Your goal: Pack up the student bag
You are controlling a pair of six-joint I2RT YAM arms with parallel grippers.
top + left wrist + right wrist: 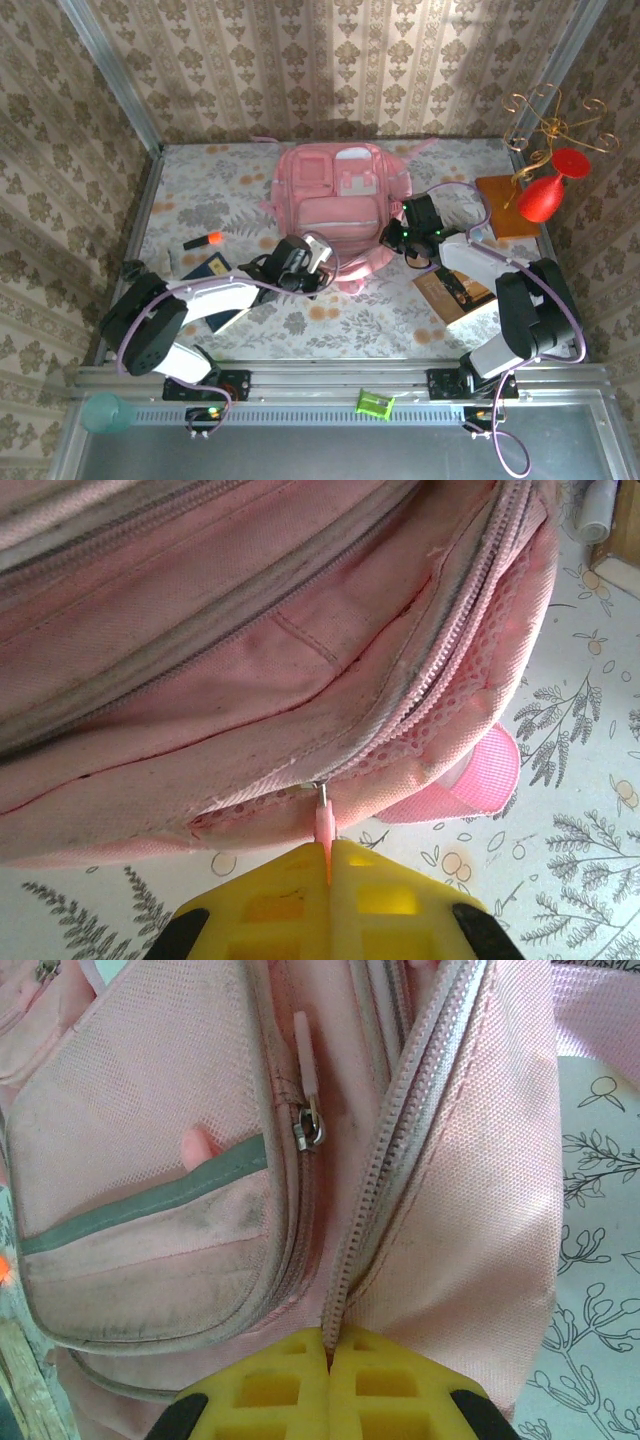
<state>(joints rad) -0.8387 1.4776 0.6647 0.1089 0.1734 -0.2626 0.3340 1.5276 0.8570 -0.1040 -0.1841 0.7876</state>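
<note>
The bag (335,205) lies flat in the middle of the bench (220,180), front pockets up, between the two arms. The left fingers (295,895) are closed on a small pink zip pull (323,825) at the bag's lower edge. The right fingers (295,1385) are pinched shut on the bag's fabric where a zip line runs into them.

The bag looks soft and limp. It will likely bunch and drag across the bench rather than keep its shape, so a zip probably runs only if the cloth beside it is held taut. The thin pull could slip from the grip. The stitched seam by the zip looks like the firmest place to hold.
</note>
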